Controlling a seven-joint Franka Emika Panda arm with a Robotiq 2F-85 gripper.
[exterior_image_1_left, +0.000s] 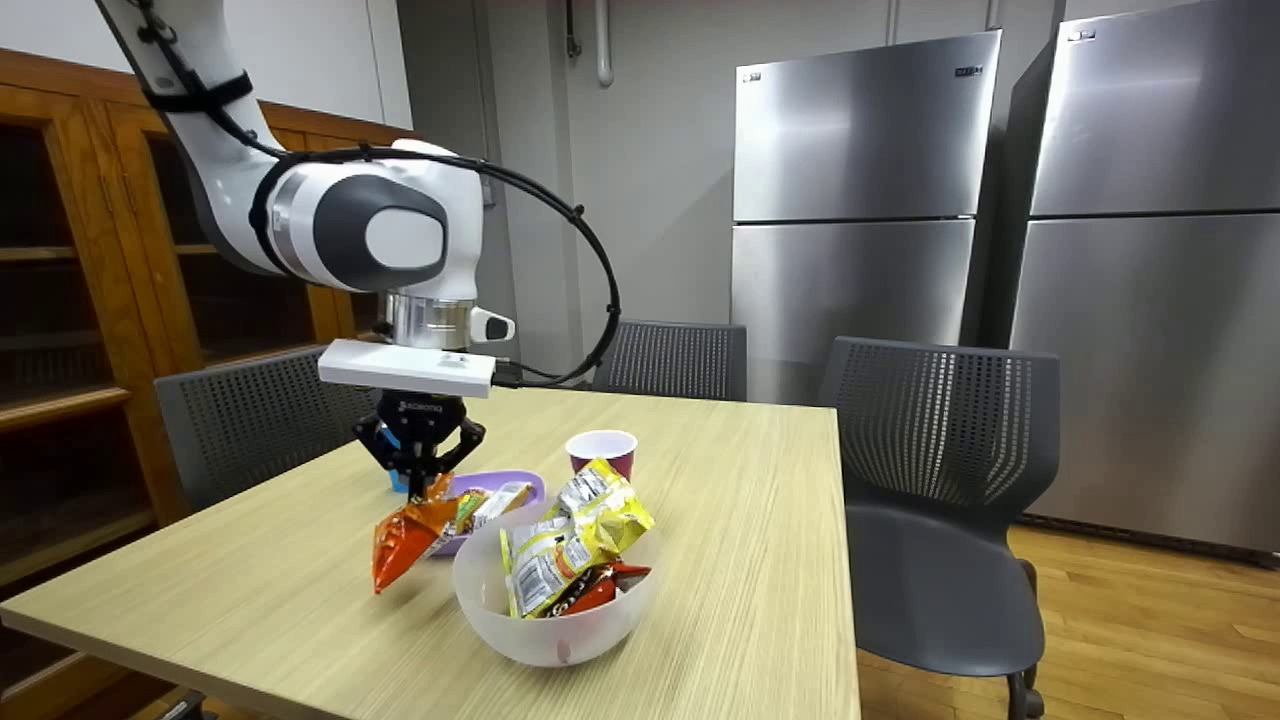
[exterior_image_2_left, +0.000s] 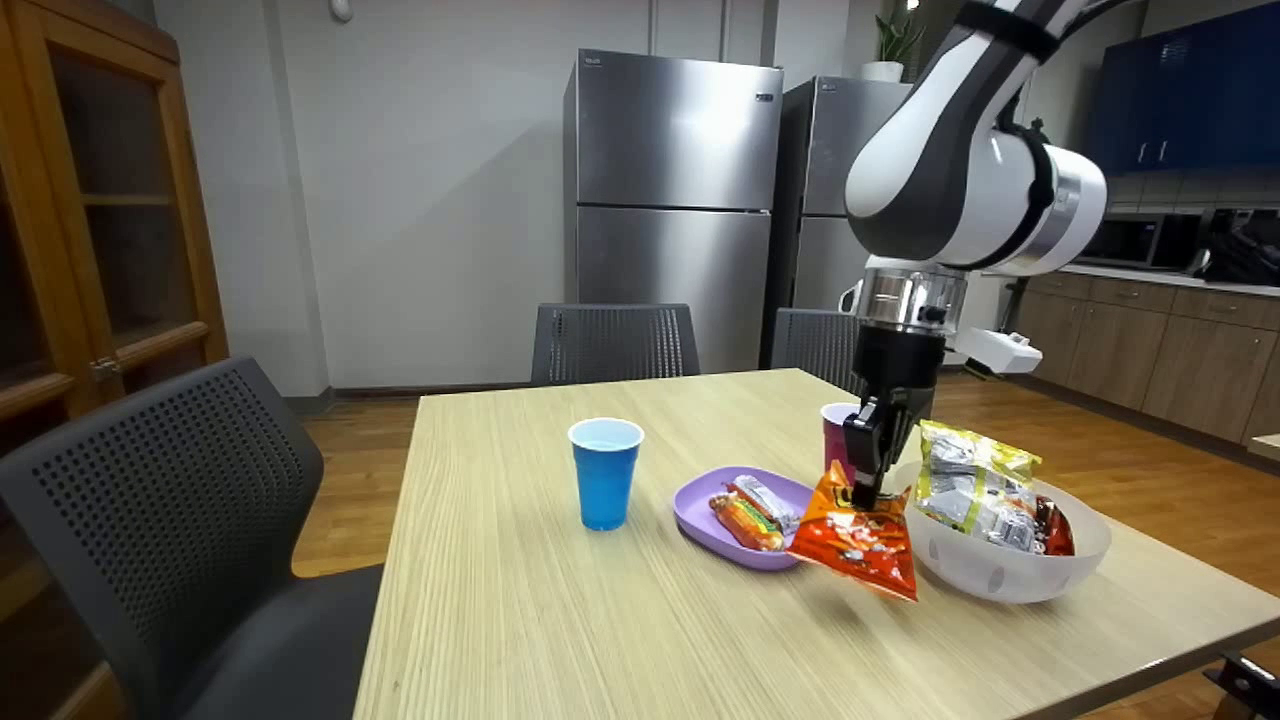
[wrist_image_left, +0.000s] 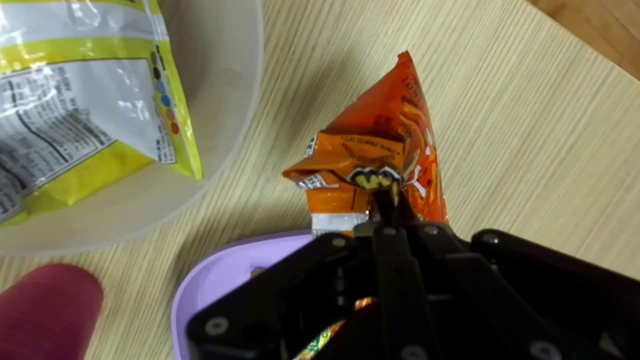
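Rn, blk two-finger gripper (exterior_image_2_left: 866, 498) clamped nearly flat on crinkled orange-red foil snack bag (exterior_image_2_left: 855, 545); bag hangs mostly below grip, nr frosted white plastic bowl (exterior_image_2_left: 985, 570). Tapered blue plastic cup (exterior_image_2_left: 605, 485) shows in both ext. views, outside wrist view's frame.

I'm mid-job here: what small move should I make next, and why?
I'd probably lift the gripper slightly, straight up: the orange snack bag is pinched in its jaws and hangs low beside the translucent bowl and the purple plate, so sideways travel could bump either.
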